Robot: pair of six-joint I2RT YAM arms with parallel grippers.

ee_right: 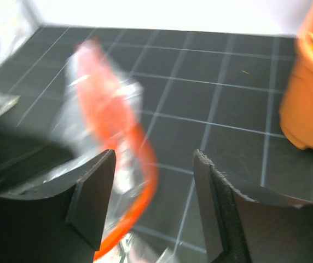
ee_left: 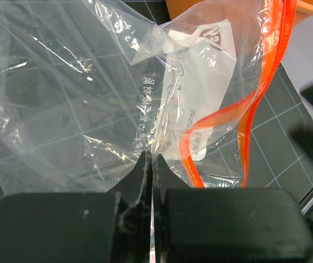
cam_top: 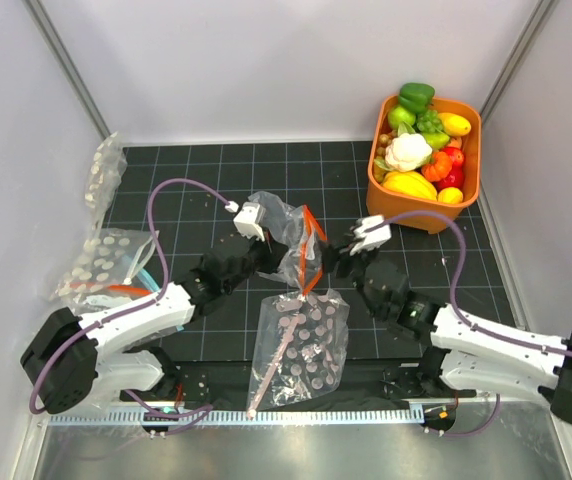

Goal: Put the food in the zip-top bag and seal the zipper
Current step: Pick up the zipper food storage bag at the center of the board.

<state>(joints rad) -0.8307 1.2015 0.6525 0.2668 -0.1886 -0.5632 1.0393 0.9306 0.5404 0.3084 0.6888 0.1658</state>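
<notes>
In the right wrist view, the zipper [ee_right: 110,118] is blurred and the orange bin [ee_right: 309,109] is cut off.

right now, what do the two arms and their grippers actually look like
Both the left arm and right arm have white shells between black joints and chunky black bases. A lilac cable loops along each to a small white camera block at the wrist. The left gripper and right gripper are matte black with flat, blocky fingers.

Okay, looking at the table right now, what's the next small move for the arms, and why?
Probably close the open right gripper on the zip-top bag beside the left gripper. The left gripper is shut on the zip-top bag, and nothing from the bin is in it yet.
</notes>
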